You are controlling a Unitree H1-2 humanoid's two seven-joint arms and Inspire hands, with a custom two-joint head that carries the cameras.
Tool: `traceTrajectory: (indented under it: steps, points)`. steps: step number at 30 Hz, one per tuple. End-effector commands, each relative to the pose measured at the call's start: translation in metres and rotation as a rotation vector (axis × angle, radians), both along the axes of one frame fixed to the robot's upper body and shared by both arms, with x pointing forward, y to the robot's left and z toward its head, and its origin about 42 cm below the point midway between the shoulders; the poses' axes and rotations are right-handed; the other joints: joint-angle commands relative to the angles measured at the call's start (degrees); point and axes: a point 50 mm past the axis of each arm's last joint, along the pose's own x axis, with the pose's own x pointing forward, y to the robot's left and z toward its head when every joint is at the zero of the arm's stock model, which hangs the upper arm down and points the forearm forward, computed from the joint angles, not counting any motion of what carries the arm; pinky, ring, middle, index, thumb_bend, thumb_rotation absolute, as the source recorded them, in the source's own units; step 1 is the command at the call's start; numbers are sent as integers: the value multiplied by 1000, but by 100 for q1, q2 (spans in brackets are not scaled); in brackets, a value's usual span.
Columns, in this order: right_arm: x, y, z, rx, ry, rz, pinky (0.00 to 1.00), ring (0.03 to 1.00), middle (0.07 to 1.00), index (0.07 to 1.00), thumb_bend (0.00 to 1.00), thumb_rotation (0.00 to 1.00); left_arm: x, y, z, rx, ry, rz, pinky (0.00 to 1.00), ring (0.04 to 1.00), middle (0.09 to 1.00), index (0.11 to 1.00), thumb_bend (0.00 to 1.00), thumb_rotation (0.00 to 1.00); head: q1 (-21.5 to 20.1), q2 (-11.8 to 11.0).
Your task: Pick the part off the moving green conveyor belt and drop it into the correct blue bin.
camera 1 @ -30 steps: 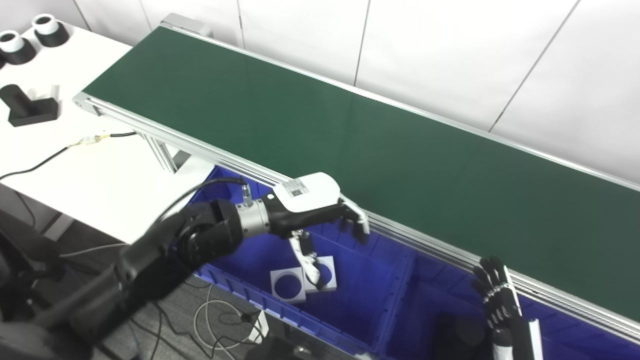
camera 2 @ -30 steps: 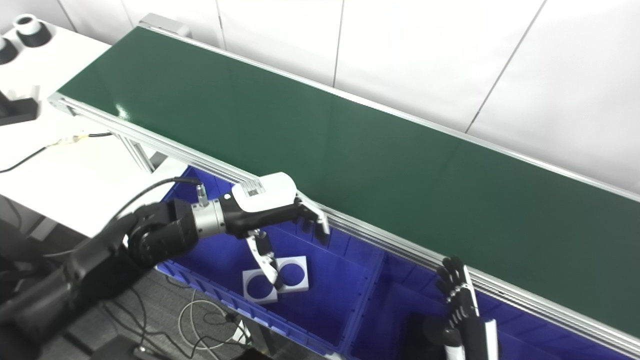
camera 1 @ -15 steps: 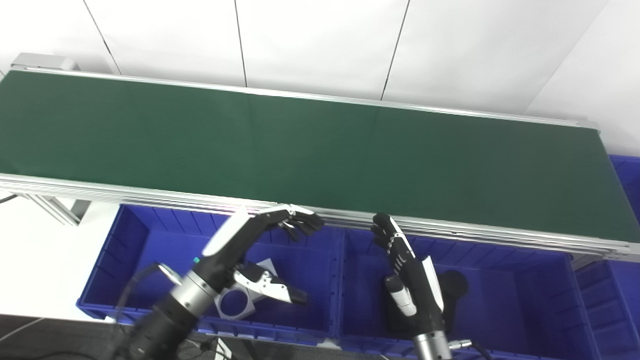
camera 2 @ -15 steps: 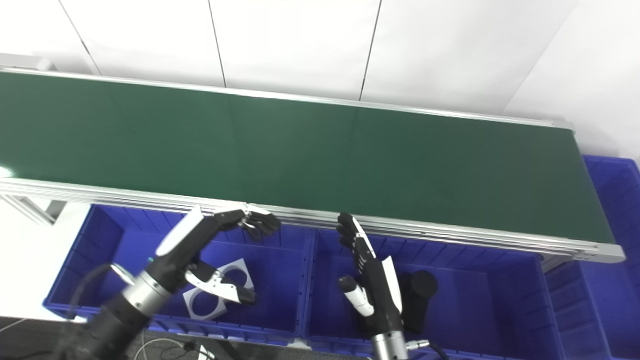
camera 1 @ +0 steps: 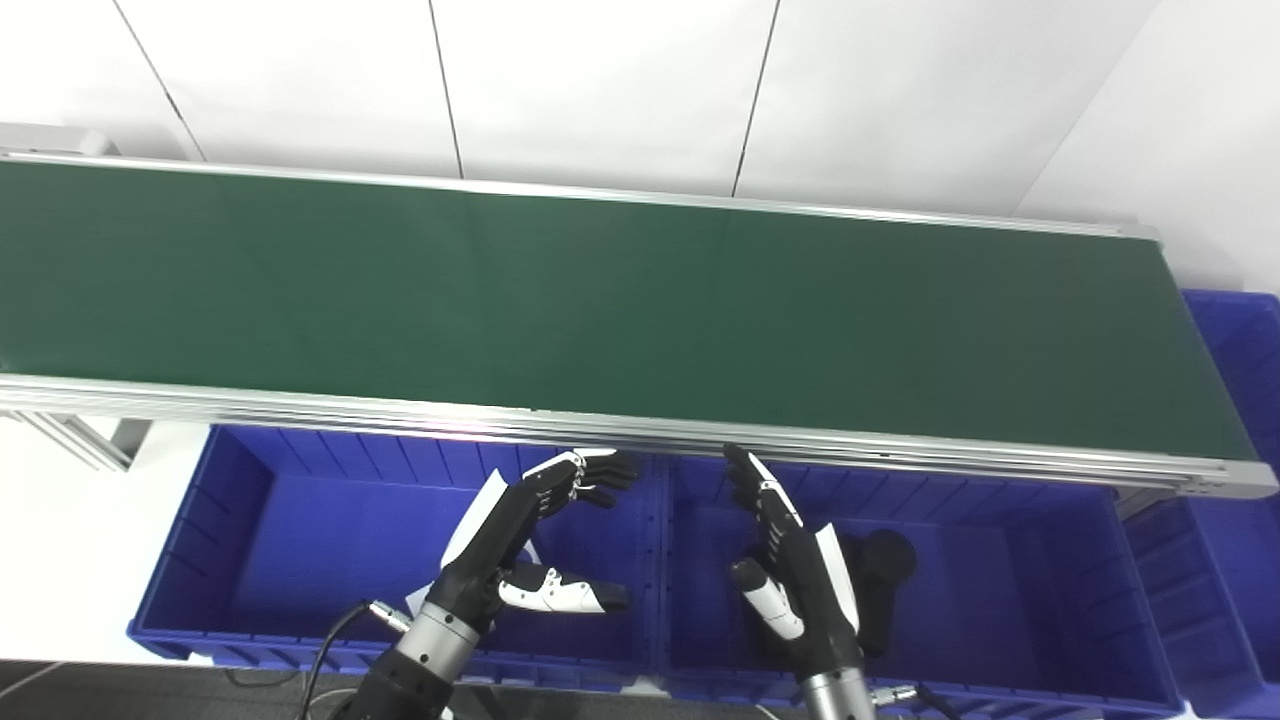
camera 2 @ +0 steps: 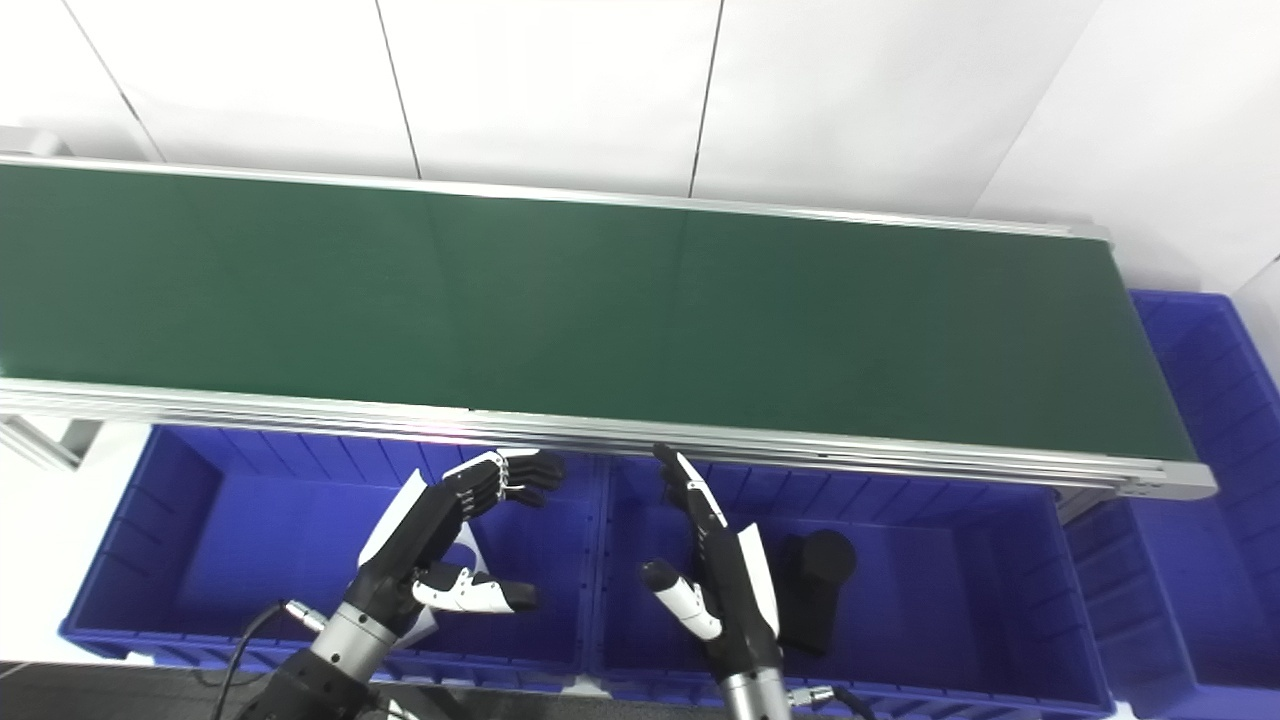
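Both the left hand point(camera 1: 520, 545) and right hand point(camera 1: 795, 570) hang spread and empty over the blue bins point(camera 1: 300, 520), just below the conveyor belt's point(camera 1: 600, 300) near edge.

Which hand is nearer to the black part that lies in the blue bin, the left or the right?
Right. The right hand hovers open directly beside the black part, over the same bin. The left hand is open over the neighbouring bin, beyond the divider.

White part point(camera 1: 462, 545) mostly hidden behind left robot hand point(camera 1: 520, 560) — shape unclear.
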Motion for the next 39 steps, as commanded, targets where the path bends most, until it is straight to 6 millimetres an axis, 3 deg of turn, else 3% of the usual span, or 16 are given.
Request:
traceTrajectory:
  steps: [1, 6, 11, 16, 29, 39]
  points:
    - [5, -1, 8, 26, -66, 2, 891, 924, 939, 915, 882, 935, 4, -7, 6, -40, -47, 8, 693, 764, 779, 764, 900, 500, 174, -16]
    - [2, -9, 6, 3, -60, -1, 881, 926, 938, 922, 882, 958, -1, -17, 3, -29, -43, 18, 726, 802, 826, 797, 902, 518, 477, -104]
    - [-1, -12, 4, -13, -56, 1, 885, 927, 935, 925, 868, 981, -5, -19, 2, -27, -41, 24, 776, 829, 842, 803, 900, 509, 479, -163]
    - [-3, -11, 2, -9, -48, -4, 879, 923, 934, 924, 889, 970, -7, -17, 0, 2, -47, 26, 793, 840, 851, 814, 903, 562, 477, -246]
    - [-1, -2, -5, 3, -27, -1, 868, 908, 930, 917, 884, 939, -10, -11, -10, -44, 16, 25, 856, 890, 894, 855, 909, 587, 39, -501]
    - [-3, 1, -10, 0, -10, 3, 891, 920, 932, 912, 874, 922, -11, -8, -14, -31, 32, 21, 829, 880, 888, 855, 889, 589, 105, -741]
